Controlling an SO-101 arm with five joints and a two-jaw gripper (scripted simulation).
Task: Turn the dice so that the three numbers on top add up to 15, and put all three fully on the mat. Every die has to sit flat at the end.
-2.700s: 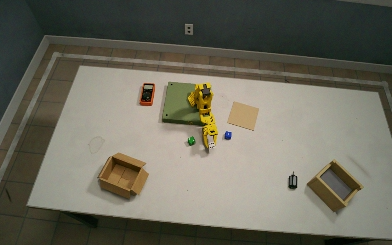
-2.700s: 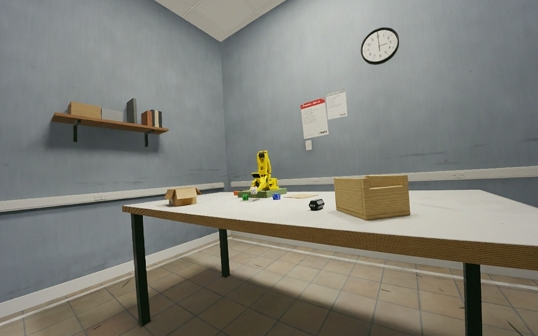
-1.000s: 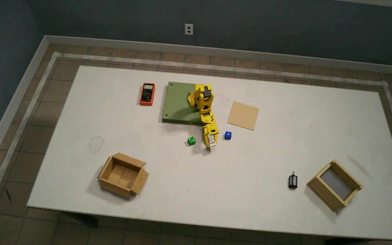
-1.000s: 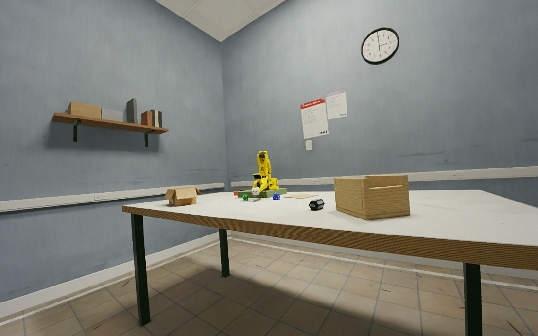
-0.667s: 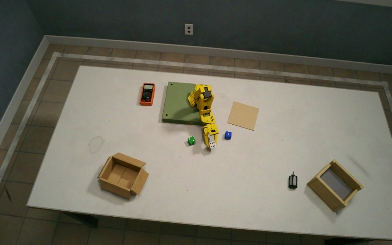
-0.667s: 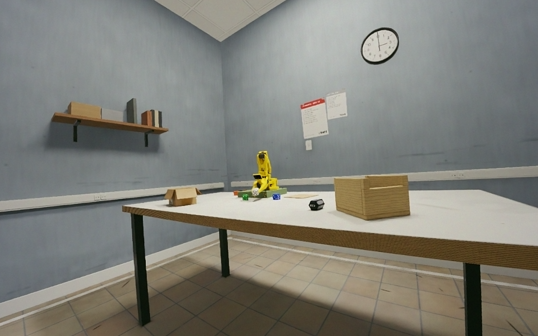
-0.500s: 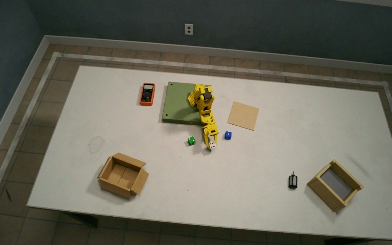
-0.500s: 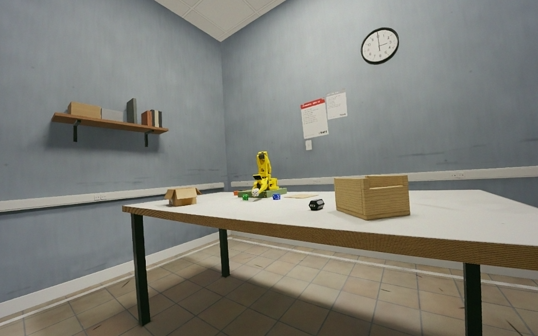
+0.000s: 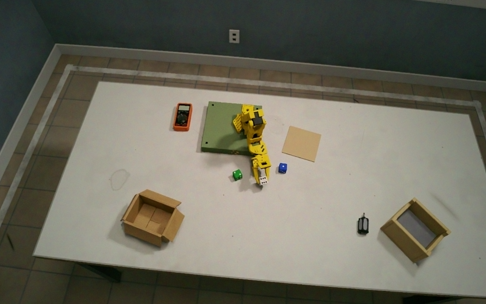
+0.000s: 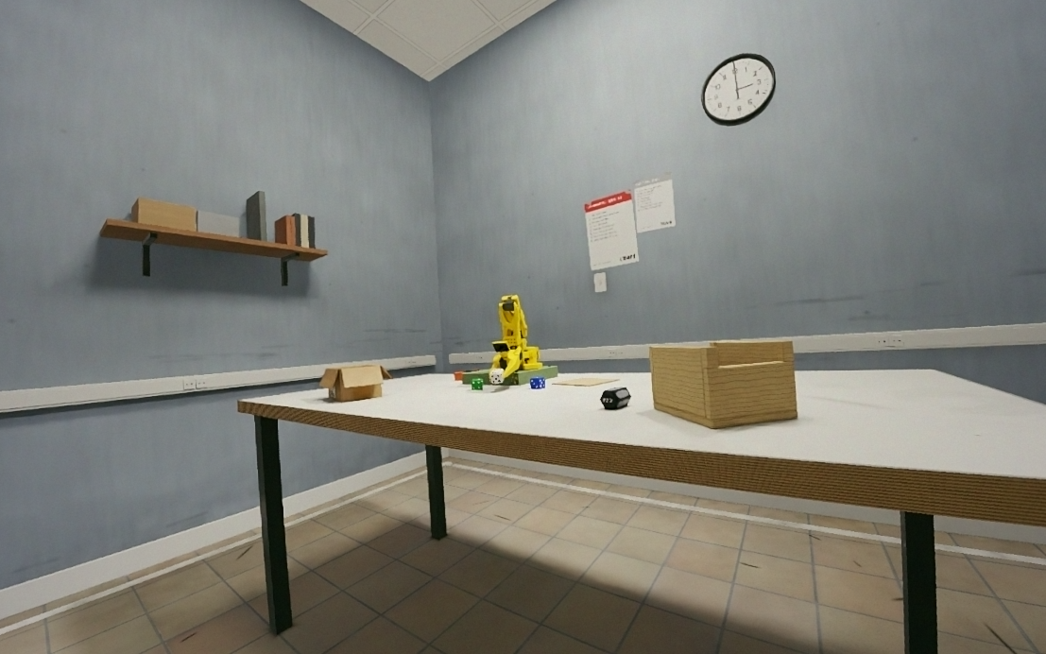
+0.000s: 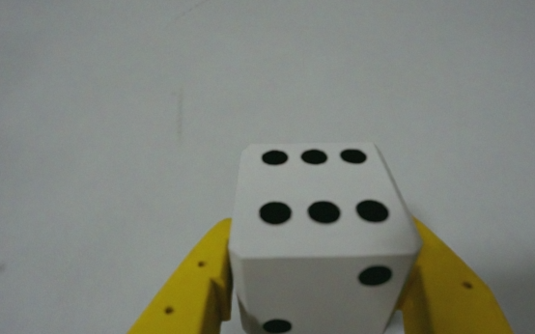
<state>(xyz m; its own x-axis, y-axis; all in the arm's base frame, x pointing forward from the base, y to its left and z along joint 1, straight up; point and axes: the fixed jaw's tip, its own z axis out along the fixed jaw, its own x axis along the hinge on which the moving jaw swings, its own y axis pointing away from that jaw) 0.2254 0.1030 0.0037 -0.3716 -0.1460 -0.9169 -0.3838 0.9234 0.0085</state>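
My gripper [image 9: 262, 181] [image 10: 497, 378] [image 11: 323, 241] is shut on the white die [image 9: 263, 179] [image 10: 496, 374] [image 11: 299, 184], held a little above the table between the other two dice. In the wrist view its six-pip face is uppermost and a two-pip face is towards the camera. The blue die [image 9: 282, 168] [image 10: 537, 383] sits on the table right of the gripper, one pip seen on top. The green die [image 9: 237, 174] [image 10: 476, 384] sits left of the gripper; its top number is too small to tell surely. The tan mat [image 9: 301, 143] [image 10: 586, 380] bears no die.
The green base board [image 9: 221, 128] is under the arm. An orange multimeter [image 9: 182, 117] lies left of it. An open cardboard box [image 9: 153, 218] stands at the front left. A small black object [image 9: 363, 225] [image 10: 614, 398] and a wooden box [image 9: 405, 241] [image 10: 723, 384] are at the front right.
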